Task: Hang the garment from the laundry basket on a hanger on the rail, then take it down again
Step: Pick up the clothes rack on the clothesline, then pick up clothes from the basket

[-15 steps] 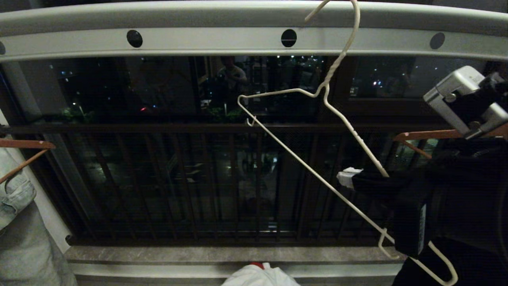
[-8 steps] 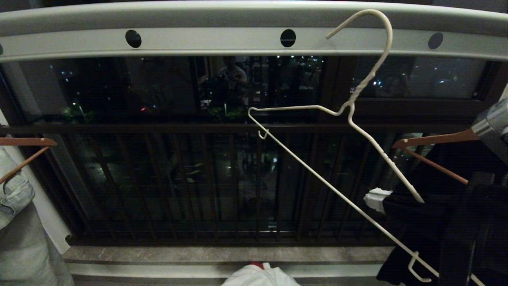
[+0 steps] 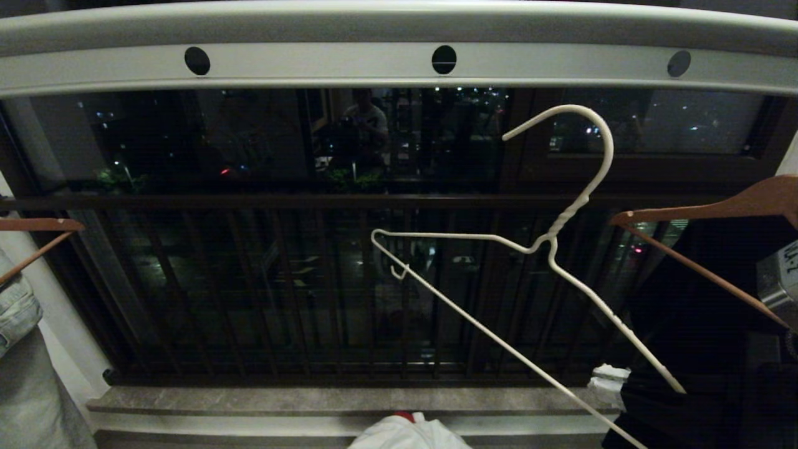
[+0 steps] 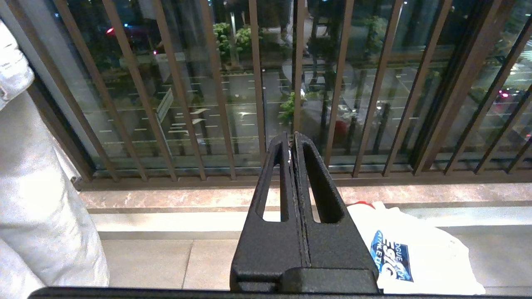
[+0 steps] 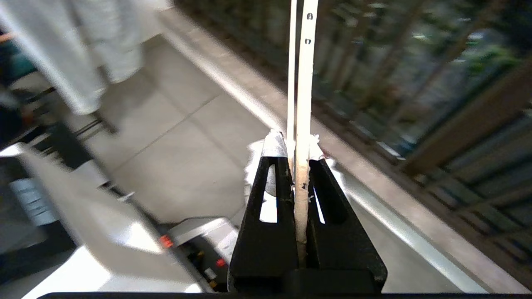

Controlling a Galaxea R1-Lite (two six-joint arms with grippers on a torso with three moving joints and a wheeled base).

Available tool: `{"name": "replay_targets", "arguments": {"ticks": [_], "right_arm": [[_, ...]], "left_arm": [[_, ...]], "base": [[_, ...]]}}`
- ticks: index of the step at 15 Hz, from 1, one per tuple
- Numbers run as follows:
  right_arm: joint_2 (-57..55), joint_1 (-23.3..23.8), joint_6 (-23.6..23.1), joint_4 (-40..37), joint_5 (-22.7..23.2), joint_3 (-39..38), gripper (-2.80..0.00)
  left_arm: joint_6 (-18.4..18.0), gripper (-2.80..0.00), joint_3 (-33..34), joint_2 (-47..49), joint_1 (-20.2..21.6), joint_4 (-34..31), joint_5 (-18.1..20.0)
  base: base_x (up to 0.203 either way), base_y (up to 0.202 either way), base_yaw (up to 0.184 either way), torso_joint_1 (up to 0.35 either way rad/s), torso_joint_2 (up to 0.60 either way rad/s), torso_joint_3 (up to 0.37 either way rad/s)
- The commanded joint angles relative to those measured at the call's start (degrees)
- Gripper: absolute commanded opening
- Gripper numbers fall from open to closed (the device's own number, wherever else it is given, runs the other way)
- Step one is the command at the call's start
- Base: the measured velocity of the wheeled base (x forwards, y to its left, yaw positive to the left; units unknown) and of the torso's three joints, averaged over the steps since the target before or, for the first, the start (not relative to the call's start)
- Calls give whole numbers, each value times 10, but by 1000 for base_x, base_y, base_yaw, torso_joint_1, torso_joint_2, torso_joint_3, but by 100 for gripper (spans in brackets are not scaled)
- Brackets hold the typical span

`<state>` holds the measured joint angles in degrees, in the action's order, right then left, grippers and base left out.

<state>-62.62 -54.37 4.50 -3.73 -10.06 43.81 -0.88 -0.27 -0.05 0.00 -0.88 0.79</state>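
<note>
White letters run across a dark blue print on the T-shirt [image 4: 411, 249] lying on the floor by the balcony step; only fragments can be made out, roughly "ATHLETIC", and the rest cannot be read.

The right gripper [image 5: 297, 155] has its black jaws clamped on the hanger [image 5: 305, 83], whose off-white wire runs straight out from between the fingertips, a thinner strand just beside it. Beyond lie a pale tiled floor [image 5: 174, 141], a stone ledge [image 5: 374, 182], blurred dark railing bars [image 5: 436, 83] and hanging pale cloth [image 5: 83, 50].
</note>
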Motion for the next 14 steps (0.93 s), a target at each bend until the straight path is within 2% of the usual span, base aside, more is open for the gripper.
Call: {"name": "replay_targets", "arguments": {"ticks": [1, 4, 9, 14], "right_arm": [[-17, 10, 0, -1, 22, 3, -280], [-45, 23, -1, 10, 51, 4, -280], [-49, 35, -3, 32, 52, 2, -280], [-49, 43, -5, 32, 52, 6, -280]], "left_arm": [[0, -280, 0, 0, 0, 0, 0], [0, -280, 0, 0, 0, 0, 0], [0, -280, 0, 0, 0, 0, 0], [0, -280, 0, 0, 0, 0, 0]], "base": [[0, 0, 0, 0, 0, 0], [0, 0, 0, 0, 0, 0], [0, 0, 0, -9, 10, 10], [0, 0, 0, -85, 192, 98]]}}
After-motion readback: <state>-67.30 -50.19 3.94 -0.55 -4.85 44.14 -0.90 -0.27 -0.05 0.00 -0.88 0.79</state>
